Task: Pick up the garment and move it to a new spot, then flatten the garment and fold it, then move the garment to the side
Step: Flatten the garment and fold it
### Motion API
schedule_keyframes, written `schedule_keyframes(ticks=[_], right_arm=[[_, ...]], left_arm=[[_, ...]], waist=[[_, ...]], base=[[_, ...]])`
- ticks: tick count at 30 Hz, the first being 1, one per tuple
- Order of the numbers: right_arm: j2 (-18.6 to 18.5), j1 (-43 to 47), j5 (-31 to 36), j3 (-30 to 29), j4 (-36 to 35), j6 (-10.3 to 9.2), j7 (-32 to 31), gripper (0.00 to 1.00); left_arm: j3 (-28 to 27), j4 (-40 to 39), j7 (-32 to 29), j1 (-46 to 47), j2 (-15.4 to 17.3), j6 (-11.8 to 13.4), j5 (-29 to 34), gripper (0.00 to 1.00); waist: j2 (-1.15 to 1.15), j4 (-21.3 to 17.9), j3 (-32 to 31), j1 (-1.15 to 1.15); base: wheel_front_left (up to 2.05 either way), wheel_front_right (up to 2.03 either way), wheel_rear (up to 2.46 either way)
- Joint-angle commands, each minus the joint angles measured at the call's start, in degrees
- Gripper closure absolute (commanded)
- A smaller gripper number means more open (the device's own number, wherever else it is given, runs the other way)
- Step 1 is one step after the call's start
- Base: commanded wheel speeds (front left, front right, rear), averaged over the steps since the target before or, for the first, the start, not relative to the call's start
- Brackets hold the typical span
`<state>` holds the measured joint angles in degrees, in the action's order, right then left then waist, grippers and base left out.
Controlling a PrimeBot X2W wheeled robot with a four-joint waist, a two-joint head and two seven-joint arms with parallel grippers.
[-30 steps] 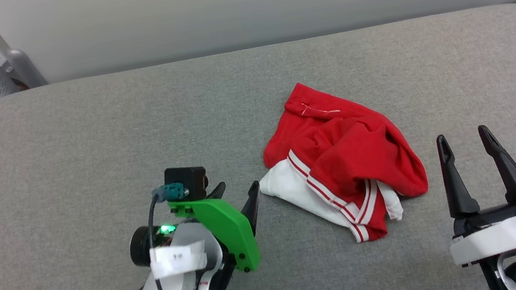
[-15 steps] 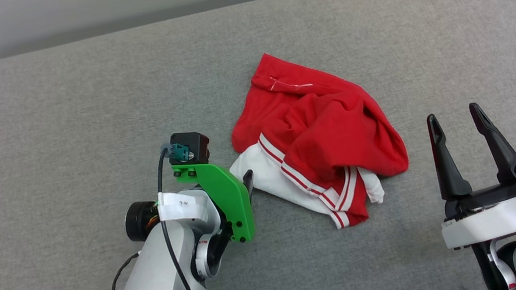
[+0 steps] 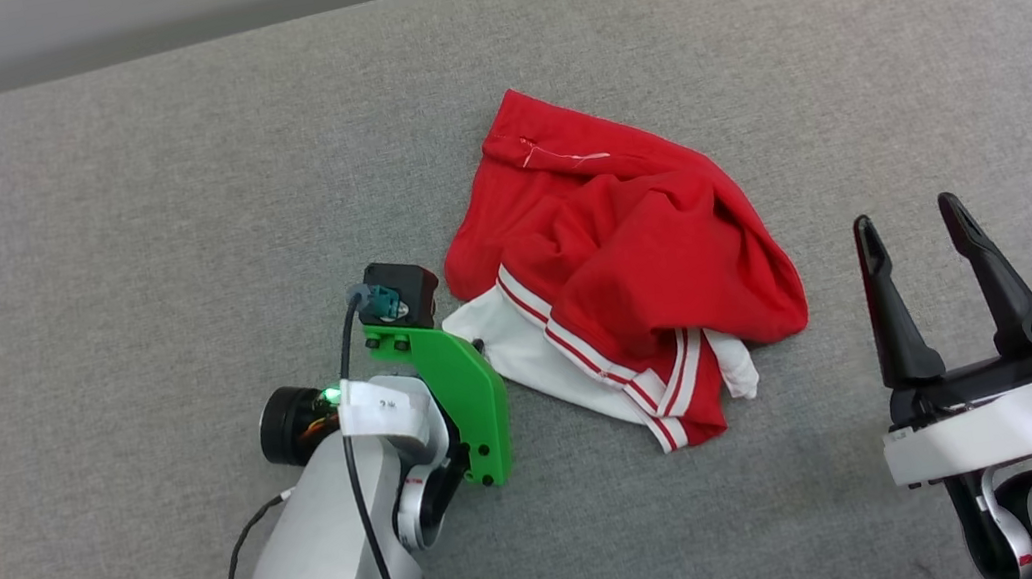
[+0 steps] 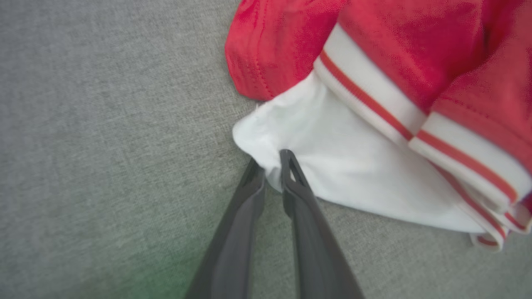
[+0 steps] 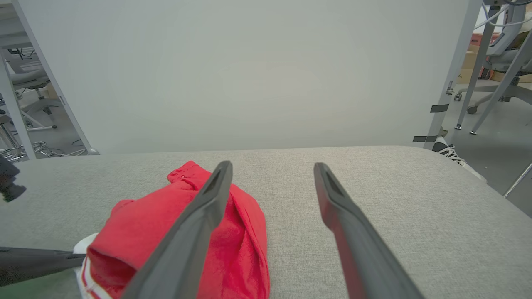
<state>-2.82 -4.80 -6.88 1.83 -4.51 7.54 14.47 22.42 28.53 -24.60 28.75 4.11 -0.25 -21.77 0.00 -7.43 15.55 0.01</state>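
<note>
- Red garment (image 3: pixel 636 283), all crumpled up on the grey surface (image 3: pixel 115 235).
- My left jaws are nearly together, pinching its white sleeve (image 4: pixel 332 166) at the edge.
- My right jaws are spread wide, near it but not touching.

One garment (image 3: pixel 632 253), red and white. Two grippers: left gripper (image 4: pixel 272 166), right gripper (image 3: pixel 905 220), with two dark fingers (image 5: pixel 195 232) each, four in all. One grey table (image 3: pixel 65 242), one green bracket (image 3: pixel 461 398), some black cables (image 3: pixel 361 493), one white label (image 3: pixel 381 404), two wrist cameras (image 3: pixel 400 291), one white panel (image 5: pixel 249 74), one shoe (image 5: pixel 447 153)
</note>
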Motion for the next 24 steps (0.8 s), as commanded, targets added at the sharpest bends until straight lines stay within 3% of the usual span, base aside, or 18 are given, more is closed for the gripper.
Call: schedule_keyframes(ticks=[1, 7, 8, 14, 19, 24], right_arm=[[-0.1, -0.5, -0.6, -0.3, 0.2, -0.05, 0.5, 0.0], [-0.1, 0.7, -0.4, -0.5, 1.3, -0.05, 0.5, 0.0], [-0.1, 1.7, -0.5, -0.4, 1.9, -0.05, 0.5, 0.0], [-0.1, 2.9, -0.8, -0.3, 2.3, -0.05, 0.5, 0.0], [-0.1, 3.2, -0.8, -0.1, 2.6, -0.05, 0.5, 0.0], [-0.1, 3.2, -0.7, 0.1, 2.9, -0.05, 0.5, 0.0]], left_arm=[[0.2, 1.1, 0.7, -1.2, 0.4, 0.0, -0.1, 1.0], [-2.4, -3.1, 5.8, -3.2, 2.5, 0.6, -1.2, 1.0], [-5.0, -10.1, 6.2, -5.5, 5.0, 1.4, -2.6, 1.0], [-10.2, -22.1, 2.6, -11.9, 9.9, 3.6, -5.9, 1.0], [-14.6, -25.2, 0.6, -18.3, 12.9, 6.4, -8.0, 1.0], [-14.4, -23.2, -2.3, -23.2, 13.7, 5.3, -10.3, 1.0]], waist=[[0.0, 0.5, -0.7, -0.01], [0.0, 2.4, -4.4, -0.01], [0.0, 3.9, -6.8, -0.01], [0.0, 5.9, -8.9, -0.01], [0.0, 6.8, -9.3, -0.01], [0.0, 7.2, -9.4, -0.01]], base=[[0.0, 0.0, 0.0], [0.0, 0.0, 0.0], [0.0, 0.0, 0.0], [0.0, 0.0, 0.0], [0.0, 0.0, 0.0], [0.0, 0.0, 0.0]])
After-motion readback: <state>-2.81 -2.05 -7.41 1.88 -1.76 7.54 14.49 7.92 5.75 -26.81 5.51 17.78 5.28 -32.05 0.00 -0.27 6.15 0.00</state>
